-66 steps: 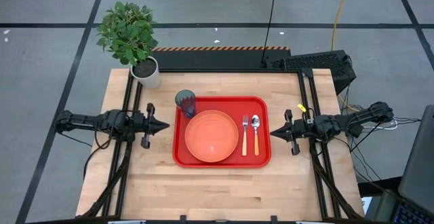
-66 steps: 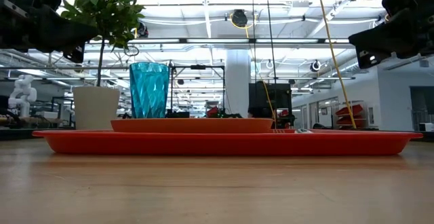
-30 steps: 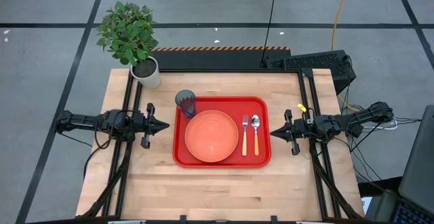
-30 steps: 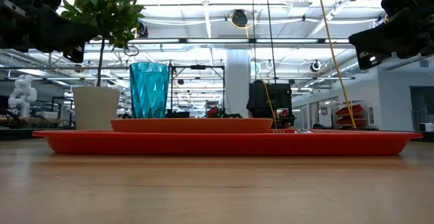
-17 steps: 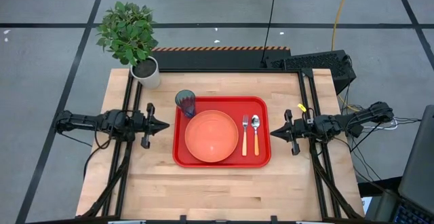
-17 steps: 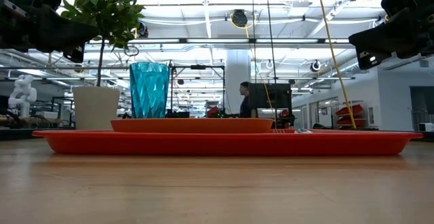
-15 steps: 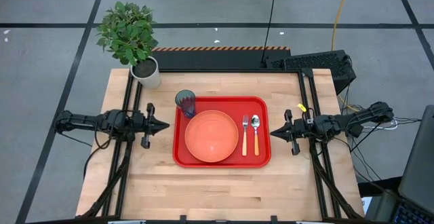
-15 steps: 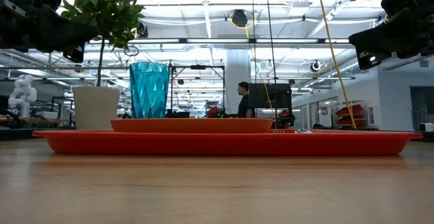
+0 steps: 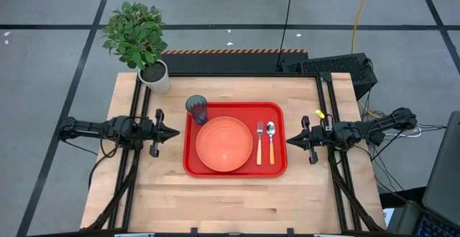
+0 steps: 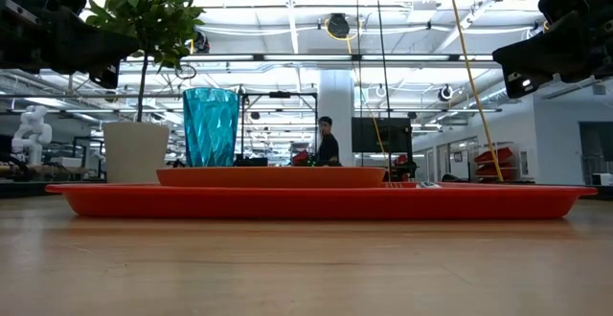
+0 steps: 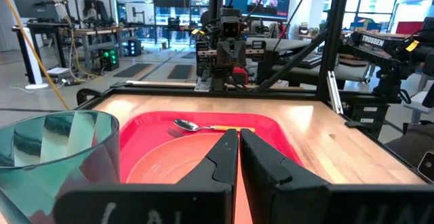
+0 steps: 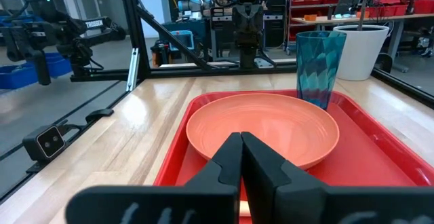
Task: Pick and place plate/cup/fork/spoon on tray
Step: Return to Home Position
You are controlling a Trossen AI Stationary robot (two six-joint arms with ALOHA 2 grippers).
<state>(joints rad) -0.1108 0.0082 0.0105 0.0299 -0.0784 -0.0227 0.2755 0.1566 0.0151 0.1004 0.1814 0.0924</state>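
My left gripper [image 9: 175, 132] hangs above the table's left side, just off the tray's left rim. Its fingers [image 11: 220, 157] are pressed together with nothing between them. My right gripper [image 9: 289, 141] mirrors it off the tray's right rim, and its fingers [image 12: 229, 157] are likewise closed on nothing. Both point inward at the tray [image 9: 235, 171], which lies in the middle of the wooden table [image 9: 230, 205].

The plate [image 9: 224, 144] sits on the tray's left half. The cup [image 9: 197, 109] stands upright in the tray's far-left corner, just beside the plate. I cannot tell from here whether the two touch. The fork [image 9: 259, 142] and the spoon [image 9: 271, 140] lie side by side on the tray's right half, fork nearer the plate, handles toward the near edge.

Through each wrist camera I see the opposite arm, and I can read "TROSSEN" in white letters on another arm beyond the table's edge.

A potted plant [image 9: 136, 36] in a white pot stands at the table's far-left corner. In the low view a person [image 10: 327, 144] shows in the room behind.
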